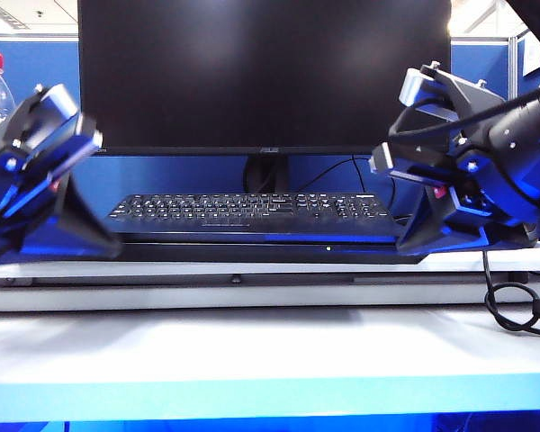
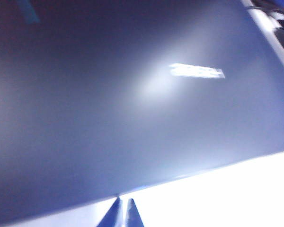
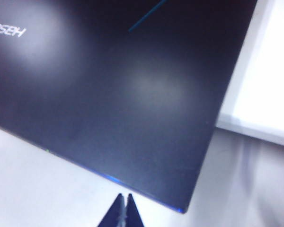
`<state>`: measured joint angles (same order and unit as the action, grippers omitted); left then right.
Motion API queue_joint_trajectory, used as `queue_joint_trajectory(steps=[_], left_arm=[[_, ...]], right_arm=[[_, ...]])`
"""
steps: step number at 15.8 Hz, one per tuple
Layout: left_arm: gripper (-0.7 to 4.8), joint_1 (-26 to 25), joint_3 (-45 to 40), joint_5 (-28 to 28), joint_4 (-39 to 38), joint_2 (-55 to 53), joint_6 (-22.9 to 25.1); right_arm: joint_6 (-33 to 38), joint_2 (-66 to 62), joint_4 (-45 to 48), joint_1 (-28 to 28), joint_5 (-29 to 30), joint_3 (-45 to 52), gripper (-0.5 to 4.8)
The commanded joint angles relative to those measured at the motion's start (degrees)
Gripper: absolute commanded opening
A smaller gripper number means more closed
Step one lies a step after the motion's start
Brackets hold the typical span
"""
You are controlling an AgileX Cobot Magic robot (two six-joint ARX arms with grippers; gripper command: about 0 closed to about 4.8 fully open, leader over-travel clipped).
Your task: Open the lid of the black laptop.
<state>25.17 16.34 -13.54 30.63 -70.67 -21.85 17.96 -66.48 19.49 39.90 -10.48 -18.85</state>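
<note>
Black laptop [image 1: 261,247] lies shut on your white table [image 1: 270,360], below the ASUS monitor [image 1: 264,76], an arm at each end. Your left wrist view, blurred, shows the left gripper [image 2: 123,213] pinched together just off the lid [image 2: 132,94]. Your right gripper [image 3: 124,212] looks likewise closed, empty, beside the lid's corner.

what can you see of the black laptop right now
The black laptop lies flat and closed on the white table, before the keyboard and monitor. Its lid is smooth, dark with a bluish sheen, bearing a Hasee logo. The left gripper and right gripper, both shut, hover off its front edge, touching nothing.
</note>
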Motion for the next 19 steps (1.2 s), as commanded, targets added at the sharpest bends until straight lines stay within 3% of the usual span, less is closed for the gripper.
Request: queue_joint_trajectory(steps=[1,19], left_arm=[[0.24,0.0,0.2,-3.0,1.2,0.1,0.0],[0.24,0.0,0.2,3.9,2.6,0.1,1.9]], right_arm=[[-0.2,0.0,1.1,0.0,-0.1,-0.2,-0.01],[-1.7,-1.6,2.6,-0.7,0.0,-0.2,-0.01]])
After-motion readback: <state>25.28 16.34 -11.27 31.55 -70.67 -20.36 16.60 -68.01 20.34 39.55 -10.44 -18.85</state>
